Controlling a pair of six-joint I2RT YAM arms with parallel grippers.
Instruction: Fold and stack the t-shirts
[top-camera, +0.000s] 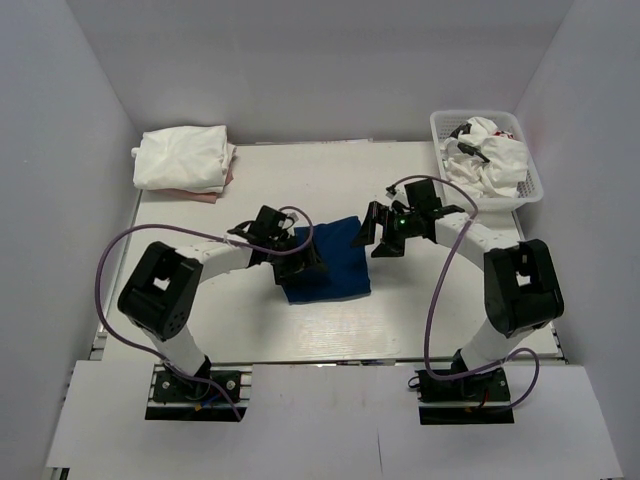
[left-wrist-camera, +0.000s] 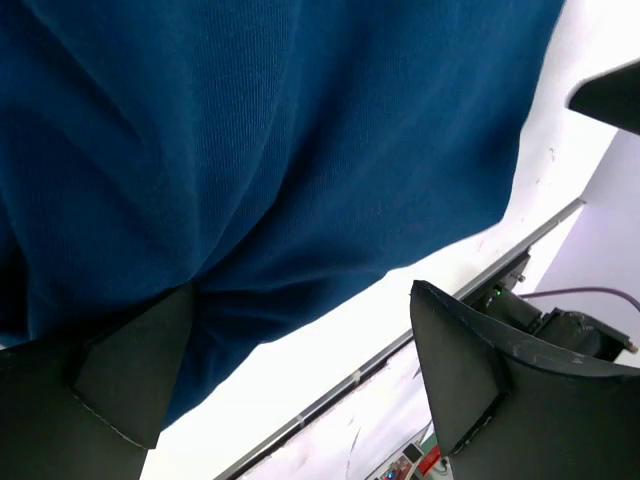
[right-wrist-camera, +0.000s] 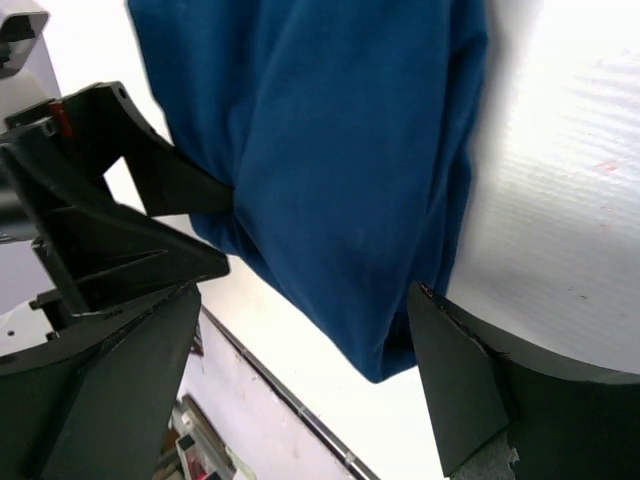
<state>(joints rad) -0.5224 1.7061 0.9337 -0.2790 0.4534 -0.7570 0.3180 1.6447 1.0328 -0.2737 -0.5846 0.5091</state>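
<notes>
No text, label, brand, number or sign can be read in any view.

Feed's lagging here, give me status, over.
Left gripper open, on navy t-shirt, left edge. Right gripper open, at its far-right corner. Shirt folded, centre. Nothing blocking; white t-shirts piled far left.

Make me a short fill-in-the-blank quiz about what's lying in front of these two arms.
1. The flat shirt in the middle is ___ in colour.
2. The mesh basket stands in the far ___ corner.
3. The folded pile in the far left corner is mostly ___.
4. The left arm's fingers and the right arm's fingers are spread ___, not shut.
Missing words: blue; right; white; open.
</notes>
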